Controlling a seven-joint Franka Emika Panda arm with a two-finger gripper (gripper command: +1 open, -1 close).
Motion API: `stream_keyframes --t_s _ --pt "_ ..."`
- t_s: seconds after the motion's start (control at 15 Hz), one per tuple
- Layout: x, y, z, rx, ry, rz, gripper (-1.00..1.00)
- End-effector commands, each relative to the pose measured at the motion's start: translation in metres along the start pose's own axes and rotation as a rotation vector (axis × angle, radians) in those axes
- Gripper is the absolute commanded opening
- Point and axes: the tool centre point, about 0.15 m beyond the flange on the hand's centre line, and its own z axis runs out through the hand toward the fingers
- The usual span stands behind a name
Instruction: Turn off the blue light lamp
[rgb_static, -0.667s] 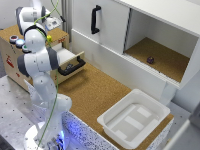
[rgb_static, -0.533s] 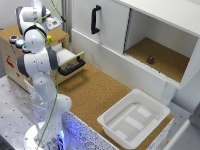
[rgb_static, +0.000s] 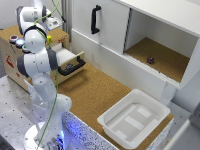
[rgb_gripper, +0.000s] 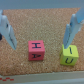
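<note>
- Nothing has moved since the earlier frames; the arm (rgb_static: 37, 60) stays bent over the wooden cabinet (rgb_static: 11, 55).
- The gripper (rgb_gripper: 40, 30) is spread wide above grainy cork.
- Only the wrist view shows the red cube (rgb_gripper: 36, 50).
- The arm's own blue light (rgb_static: 71, 127) glows at its base.

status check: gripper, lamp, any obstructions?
Gripper open, empty, above a red block and yellow block on cork. Blue glow lit by the robot base; lamp itself unclear. Nothing visibly blocking.
</note>
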Motion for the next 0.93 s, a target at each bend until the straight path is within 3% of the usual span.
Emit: stream_keyframes --t_s 0.0,0.2,0.4,0.53,0.87 --pt "-0.007 -0.036 -0.026 0.121 0.039 -0.069 1.00" --pt "-0.009 -0.064 -0.035 0.236 -0.025 -0.025 1.00" --pt "-0.001 -0.087 -0.051 0.218 -0.087 0.011 1.00" --pt "0.019 -0.103 -0.054 0.167 -0.162 0.037 1.00" --pt "0.051 -0.119 -0.043 0.132 -0.193 0.225 1.00"
